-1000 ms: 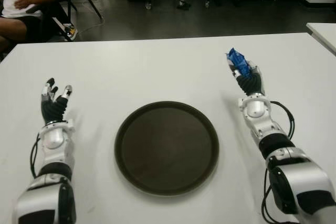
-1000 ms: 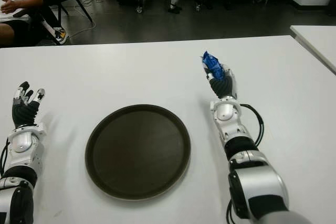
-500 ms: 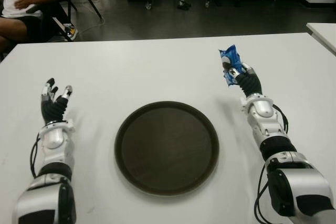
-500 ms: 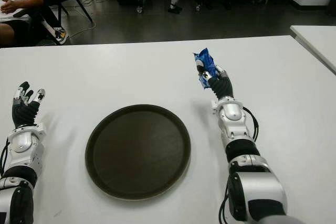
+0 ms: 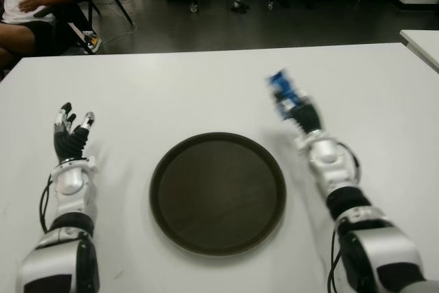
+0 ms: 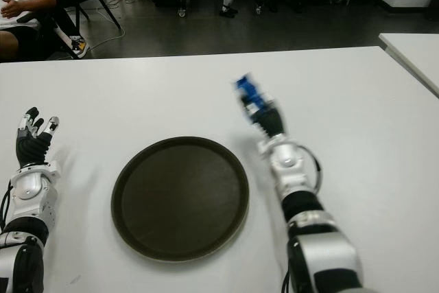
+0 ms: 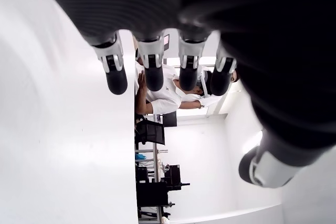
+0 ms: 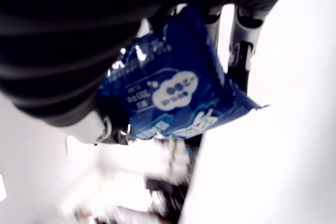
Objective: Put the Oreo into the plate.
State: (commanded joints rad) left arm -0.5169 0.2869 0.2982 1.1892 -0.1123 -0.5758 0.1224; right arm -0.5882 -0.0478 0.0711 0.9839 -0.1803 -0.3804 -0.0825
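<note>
So we've got the white table [image 5: 206, 87] taking up basically the whole view, and sitting in the middle of it, right in front of us, is the big dark round plate [image 5: 218, 193]. Nothing on the plate yet.

Our right robot hand [image 5: 296, 108] is the one doing the work. It's up off the table just past the plate's far right edge, fingers clamped around the Oreo [image 5: 279, 89], which is a small blue packet. In the right wrist view the wrapper [image 8: 173, 95] is pinched between the fingers and thumb, so we're pretty confident the grip is solid.

The bit that matters for the drop: the plate lies to the left of the right robot hand and a little nearer to us. The packet sticks out from the fingertips with its long axis pointing away from us and tilted a bit left, so it leads the hand toward the plate. It's near the rim but we'd say not over the dark surface yet; a sweep left and back toward us should put it above the middle.

Our left robot hand [image 5: 71, 130] shows well apart from the plate on its left side, fingers loosely spread, holding nothing. It's much farther from the Oreo, so it's the right arm's job all the way.
</note>
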